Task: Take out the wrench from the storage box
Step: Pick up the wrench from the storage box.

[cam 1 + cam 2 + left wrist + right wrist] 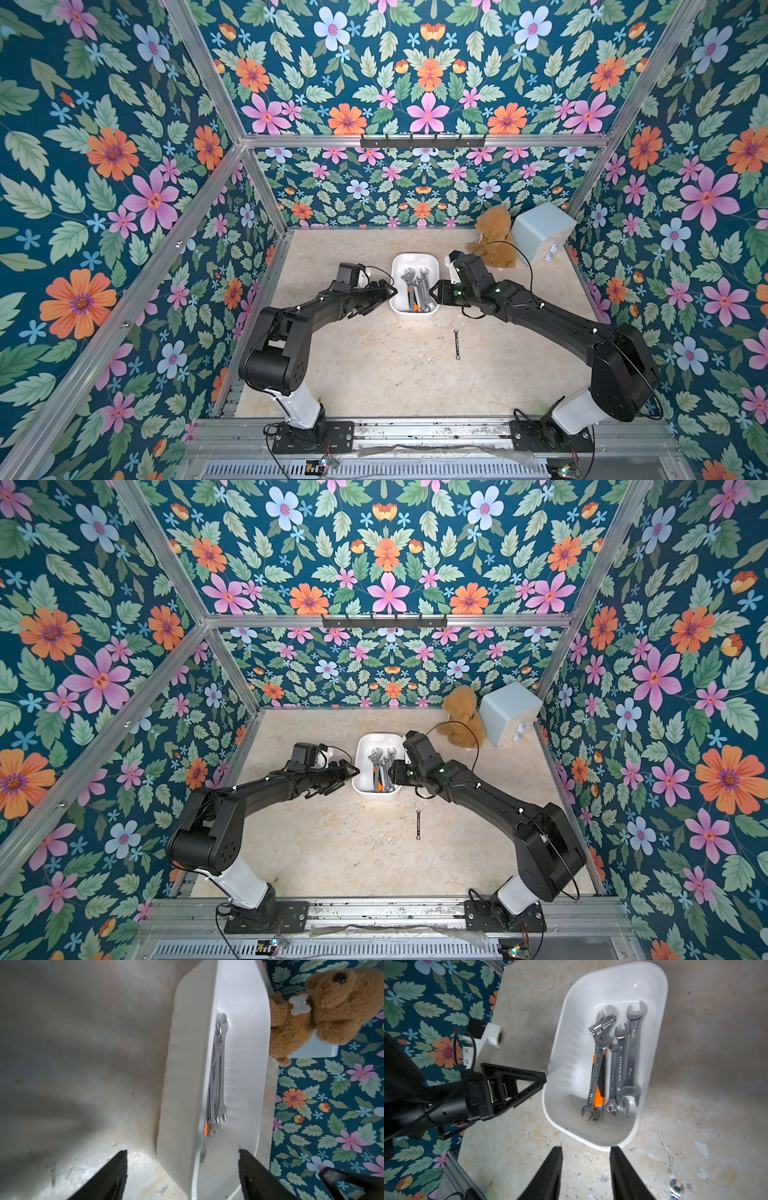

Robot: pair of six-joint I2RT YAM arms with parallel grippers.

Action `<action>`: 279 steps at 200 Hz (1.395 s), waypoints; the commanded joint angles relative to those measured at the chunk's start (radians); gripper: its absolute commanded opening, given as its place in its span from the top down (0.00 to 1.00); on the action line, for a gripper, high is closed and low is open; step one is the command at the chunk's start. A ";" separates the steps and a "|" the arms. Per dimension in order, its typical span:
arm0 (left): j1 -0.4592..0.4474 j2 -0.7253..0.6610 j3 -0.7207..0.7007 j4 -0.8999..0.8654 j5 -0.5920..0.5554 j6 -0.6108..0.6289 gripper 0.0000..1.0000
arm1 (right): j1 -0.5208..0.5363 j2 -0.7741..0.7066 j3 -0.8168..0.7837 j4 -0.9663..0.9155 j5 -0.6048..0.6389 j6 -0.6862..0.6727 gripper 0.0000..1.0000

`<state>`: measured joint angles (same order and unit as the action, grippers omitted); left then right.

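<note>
In both top views the white storage box sits mid-table with several silver wrenches lying lengthwise in it. In the right wrist view, one of the wrenches is an adjustable wrench with an orange and black handle. My left gripper is open. It straddles the box's left wall, one finger outside and one over the inside, touching nothing. My right gripper is open and empty, just outside the box's right rim.
A small loose wrench lies on the table in front of the box, near my right arm. A brown teddy bear and a pale blue cube box stand at the back right corner. Floral walls enclose the table.
</note>
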<state>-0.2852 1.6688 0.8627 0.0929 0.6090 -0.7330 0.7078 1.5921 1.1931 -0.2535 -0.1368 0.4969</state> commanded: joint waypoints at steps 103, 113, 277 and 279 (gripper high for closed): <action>0.043 -0.116 0.106 -0.286 -0.106 0.165 0.16 | 0.026 0.554 0.570 -0.342 0.050 0.101 0.59; 0.043 -0.118 0.104 -0.285 -0.107 0.170 0.16 | 0.023 0.578 0.594 -0.357 0.055 0.100 0.59; 0.047 -0.115 0.085 -0.259 -0.092 0.165 0.16 | 0.008 0.744 0.723 -0.422 0.079 0.073 0.73; 0.046 -0.114 0.085 -0.259 -0.091 0.165 0.16 | 0.008 0.744 0.723 -0.422 0.080 0.074 0.73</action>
<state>-0.2405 1.5593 0.9485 -0.1787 0.5144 -0.5739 0.7181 2.3241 1.9118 -0.6605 -0.0708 0.5816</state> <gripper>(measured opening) 0.842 0.272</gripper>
